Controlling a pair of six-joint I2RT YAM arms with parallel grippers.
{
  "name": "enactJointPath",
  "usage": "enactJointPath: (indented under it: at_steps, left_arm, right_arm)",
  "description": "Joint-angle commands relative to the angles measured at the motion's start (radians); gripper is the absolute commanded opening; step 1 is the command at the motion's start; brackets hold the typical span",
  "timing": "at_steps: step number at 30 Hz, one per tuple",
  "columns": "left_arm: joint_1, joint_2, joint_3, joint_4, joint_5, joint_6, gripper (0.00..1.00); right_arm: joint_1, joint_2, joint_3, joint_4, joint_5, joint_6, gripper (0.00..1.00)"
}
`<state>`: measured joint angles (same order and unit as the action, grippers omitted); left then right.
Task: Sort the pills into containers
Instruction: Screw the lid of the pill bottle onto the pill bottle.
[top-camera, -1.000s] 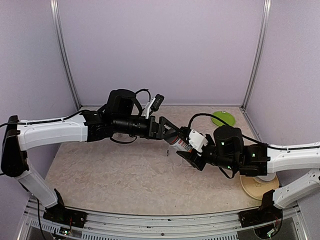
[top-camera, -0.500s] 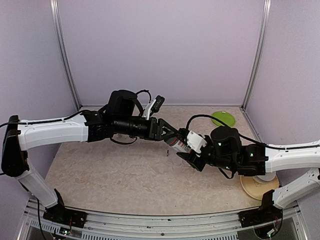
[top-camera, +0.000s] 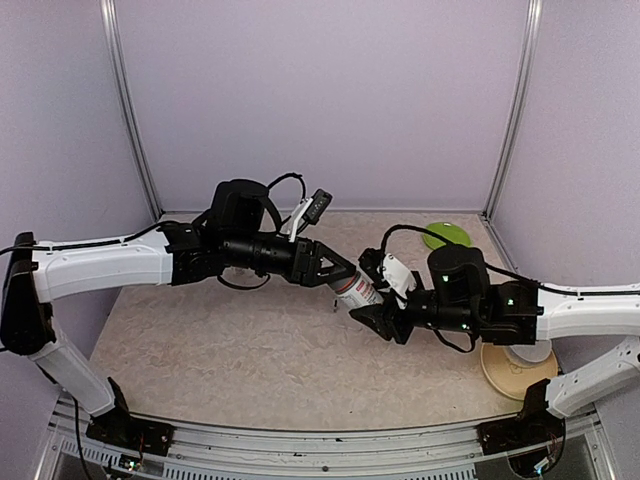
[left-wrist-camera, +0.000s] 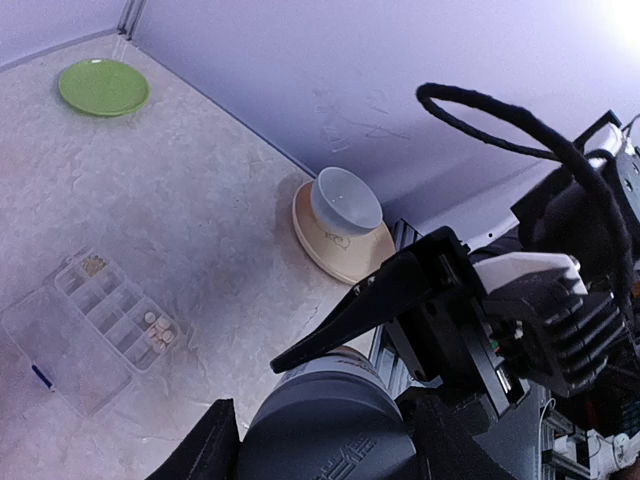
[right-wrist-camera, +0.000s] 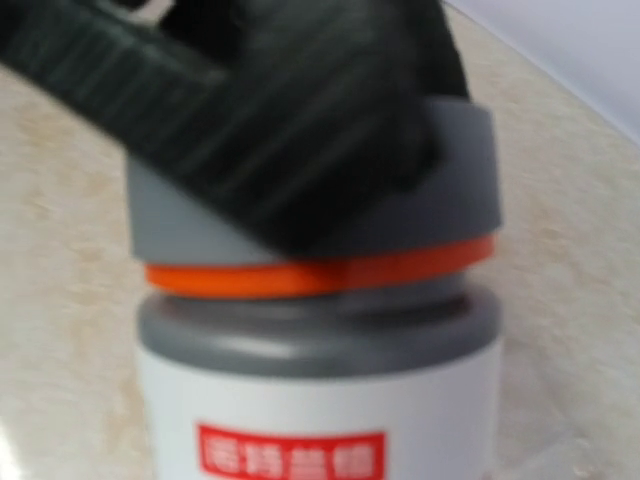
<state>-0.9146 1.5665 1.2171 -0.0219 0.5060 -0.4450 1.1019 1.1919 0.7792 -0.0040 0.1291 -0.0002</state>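
Above the middle of the bench, a white plastic bottle (top-camera: 354, 291) with a red label hangs tilted between the two arms, its grey cap (left-wrist-camera: 328, 428) toward the left arm. The left gripper (top-camera: 338, 277) is clamped narrow on that cap. One of its black fingers (right-wrist-camera: 300, 130) lies across the cap, just above an orange ring (right-wrist-camera: 320, 275). The right gripper (top-camera: 372, 313) is closed on the bottle's body from the other end. Its own fingers fall outside its wrist view, which the blurred bottle fills, with the label cut off at the bottom.

A flat, clear, rectangular plastic pill box (left-wrist-camera: 62, 352) lies on the marbled bench top below the bottle. Only the left wrist camera shows it plainly; from overhead it is nearly lost under the grippers. One tiny dark blue pill (left-wrist-camera: 40, 377) appears to lie in the box's larger undivided section. Pale tablets (left-wrist-camera: 155, 325) sit in small compartments of the row beside it. Whether other dark pills are there cannot be told.

A white bowl (left-wrist-camera: 345, 198) sits on a tan plate (left-wrist-camera: 340, 258) by the right edge toward the near right corner, and overhead the right arm hides most of it. A round green plate (top-camera: 446, 237) lies in the far right corner, well apart from the box, with bare bench top between them. Lilac walls (top-camera: 320, 100) close the far, left and right edges, and a metal rail (top-camera: 300, 440) runs along the near edge.
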Motion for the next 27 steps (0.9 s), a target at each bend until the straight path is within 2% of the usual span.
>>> enactJointPath:
  at_steps: [1, 7, 13, 16, 18, 22, 23, 27]
  left_arm:
    - [-0.013, -0.036, -0.022, 0.057, 0.133, 0.14, 0.48]
    - [-0.021, -0.081, -0.053, 0.048, 0.228, 0.28, 0.48]
    - [-0.021, -0.097, -0.055, 0.004, 0.294, 0.377, 0.5]
    - [-0.02, -0.098, -0.058, 0.002, 0.293, 0.382, 0.57]
    - [-0.015, -0.102, -0.065, 0.015, 0.291, 0.369, 0.65]
    - [-0.003, -0.118, -0.088, 0.074, 0.273, 0.312, 0.87]
    - [-0.001, -0.124, -0.096, 0.089, 0.261, 0.293, 0.96]
    - [0.012, -0.144, -0.119, 0.154, 0.179, 0.198, 0.99]
  right_arm:
    - [-0.041, -0.06, 0.031, 0.087, -0.196, 0.098, 0.14]
    - [-0.106, -0.082, 0.019, 0.085, -0.368, 0.214, 0.14]
    - [-0.137, -0.071, 0.008, 0.083, -0.512, 0.251, 0.14]
    - [-0.138, -0.078, -0.003, 0.082, -0.515, 0.249, 0.14]
    - [-0.141, -0.082, -0.009, 0.084, -0.506, 0.243, 0.14]
    - [-0.141, -0.093, -0.021, 0.088, -0.478, 0.22, 0.14]
    - [-0.14, -0.095, -0.025, 0.087, -0.465, 0.215, 0.14]
    - [-0.141, -0.096, -0.029, 0.08, -0.412, 0.2, 0.14]
